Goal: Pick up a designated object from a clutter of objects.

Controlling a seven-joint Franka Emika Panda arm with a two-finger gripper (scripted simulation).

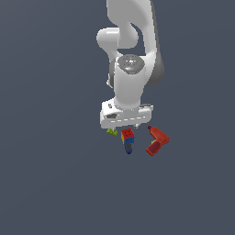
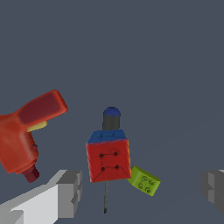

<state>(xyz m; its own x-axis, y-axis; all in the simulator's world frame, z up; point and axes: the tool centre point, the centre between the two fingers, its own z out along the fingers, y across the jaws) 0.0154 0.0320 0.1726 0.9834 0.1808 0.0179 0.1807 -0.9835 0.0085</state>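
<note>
The puzzle cube (image 1: 128,135), with a red face up and blue and yellow sides, sits in the middle of the clutter. In the wrist view the cube (image 2: 108,159) lies on top of the dark screwdriver (image 2: 111,118). The tiny green block (image 2: 144,180) lies near the cube's corner. The red-orange power drill (image 2: 24,135) lies apart on the cube's other side. My gripper (image 1: 125,125) hovers just above the cube, open and empty. In the wrist view the gripper (image 2: 142,190) has its grey fingers (image 2: 70,192) spread wide, and the cube sits nearer one finger than the other.
The green block (image 1: 111,132) is at the exterior view's left of the cube, and the drill (image 1: 157,141) is at its right. The screwdriver's blue-tipped handle (image 1: 129,149) sticks out below the cube. All lie on a plain dark grey floor (image 1: 55,183).
</note>
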